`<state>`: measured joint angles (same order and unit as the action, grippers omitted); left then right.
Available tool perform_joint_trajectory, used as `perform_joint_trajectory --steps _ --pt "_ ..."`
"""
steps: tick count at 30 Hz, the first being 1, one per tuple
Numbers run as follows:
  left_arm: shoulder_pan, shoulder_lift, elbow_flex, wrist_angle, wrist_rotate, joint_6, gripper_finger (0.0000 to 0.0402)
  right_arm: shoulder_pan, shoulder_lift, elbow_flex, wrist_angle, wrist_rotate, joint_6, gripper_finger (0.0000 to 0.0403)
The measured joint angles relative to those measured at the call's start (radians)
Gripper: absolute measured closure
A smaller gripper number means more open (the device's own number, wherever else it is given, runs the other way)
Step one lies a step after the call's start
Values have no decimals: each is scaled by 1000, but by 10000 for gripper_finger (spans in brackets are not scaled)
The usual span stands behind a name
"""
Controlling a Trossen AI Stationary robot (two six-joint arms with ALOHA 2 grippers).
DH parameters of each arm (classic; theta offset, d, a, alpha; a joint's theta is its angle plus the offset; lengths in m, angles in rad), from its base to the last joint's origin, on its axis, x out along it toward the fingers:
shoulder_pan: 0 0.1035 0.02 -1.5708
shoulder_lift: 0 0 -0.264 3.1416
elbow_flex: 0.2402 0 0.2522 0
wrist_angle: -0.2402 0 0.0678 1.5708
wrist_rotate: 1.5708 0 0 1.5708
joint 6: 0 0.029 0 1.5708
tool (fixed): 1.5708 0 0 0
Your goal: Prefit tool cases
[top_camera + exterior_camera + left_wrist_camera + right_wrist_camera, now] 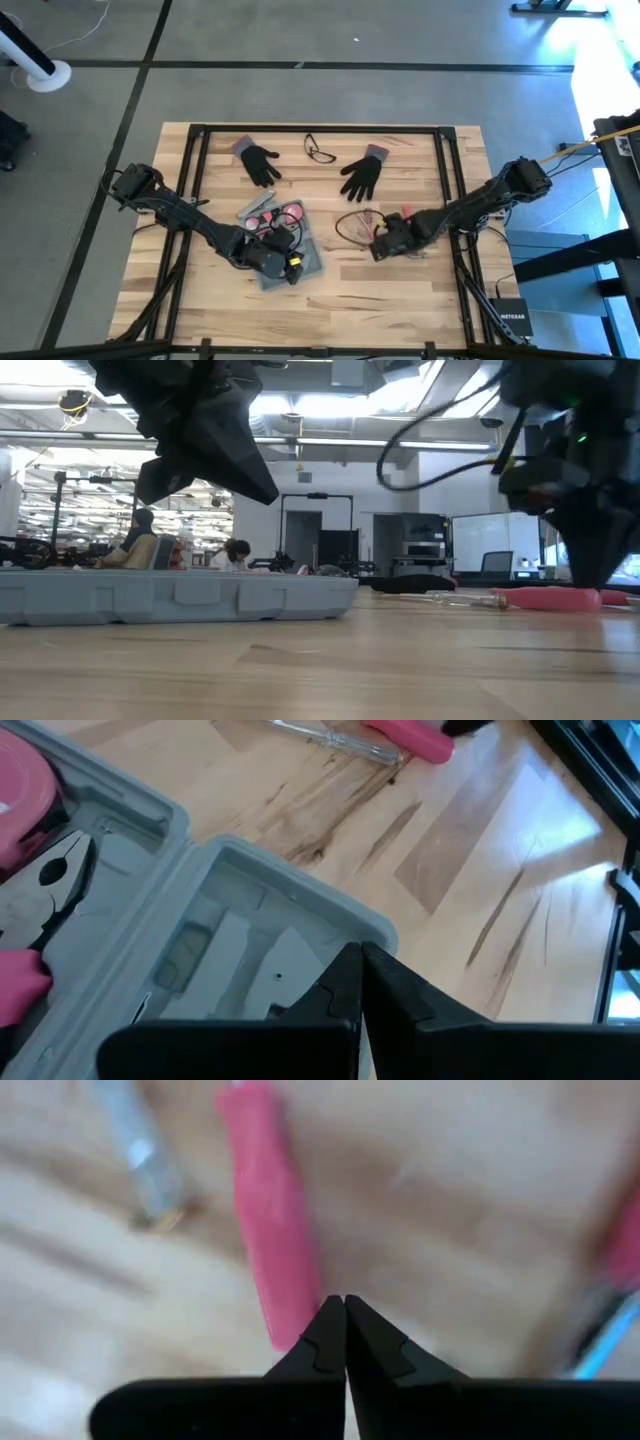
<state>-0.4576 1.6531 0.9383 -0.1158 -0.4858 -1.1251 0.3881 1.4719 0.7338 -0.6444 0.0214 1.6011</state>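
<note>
The left claw, pressed together, is held over the near end of the open case, which lies left of centre on the surface. The right claw, also pressed together, is poised at a pink-handled screwdriver right of the case.

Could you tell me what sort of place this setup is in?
Probably an open lab or workshop: a wooden worktable on bare concrete floor, ceiling lights and exposed ducts, and people seated at benches with monitors behind.
</note>
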Motion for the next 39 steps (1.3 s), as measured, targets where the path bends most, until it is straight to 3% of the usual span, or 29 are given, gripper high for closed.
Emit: perform_joint_trajectory --steps 7,12,18,24,39 --pt "-1 0 0 -4 0 12 401 78 -15 126 -55 146 138 403" --pt "-1 0 0 -5 0 45 401 -39 -15 171 -64 257 27 403" --pt "1 0 0 -7 5 62 401 -244 15 170 5 200 -200 403" --pt "-29 0 0 -24 6 61 401 -343 71 170 20 162 -313 403" --pt "-68 0 1 -115 7 -24 401 -369 197 170 48 100 -405 403"
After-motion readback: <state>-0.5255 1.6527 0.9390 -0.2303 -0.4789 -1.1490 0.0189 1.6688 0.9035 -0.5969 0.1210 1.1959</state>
